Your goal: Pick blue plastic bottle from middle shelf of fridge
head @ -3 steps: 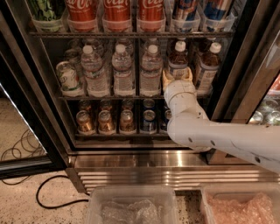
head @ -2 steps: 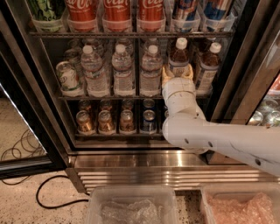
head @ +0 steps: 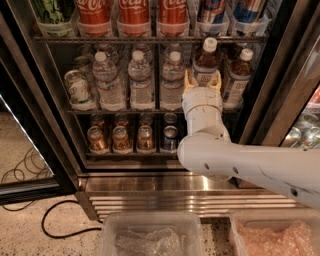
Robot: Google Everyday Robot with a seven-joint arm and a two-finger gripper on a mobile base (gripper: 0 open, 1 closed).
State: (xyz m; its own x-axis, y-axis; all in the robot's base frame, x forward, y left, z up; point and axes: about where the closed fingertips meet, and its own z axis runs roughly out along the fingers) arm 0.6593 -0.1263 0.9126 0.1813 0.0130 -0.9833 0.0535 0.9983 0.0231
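Observation:
The fridge point(head: 170, 196) stands open in front of me. The middle shelf point(head: 125, 111) holds clear water bottles point(head: 141, 80) and, at the right, two brown-drink bottles with white caps and blue-and-white labels. My gripper point(head: 203, 81) reaches in from the lower right on a white arm. Its yellowish fingers point(head: 189, 80) sit on both sides of the left blue plastic bottle point(head: 205, 62) and are shut on its lower body. That bottle's cap stands higher than the cap of its twin point(head: 237, 75) to the right. Its base is hidden behind the gripper.
Red cola cans point(head: 133, 12) line the rack above, and small gold and blue cans point(head: 120, 140) the rack below. A green-and-white can point(head: 79, 90) stands at the shelf's left end. The glass door point(head: 30, 145) hangs open at left. Two clear bins point(head: 150, 235) sit below, a cable point(head: 60, 222) on the floor.
The gripper has moved a little upward with the bottle. The held bottle has risen, so its cap now stands above the neighbouring bottle's cap.

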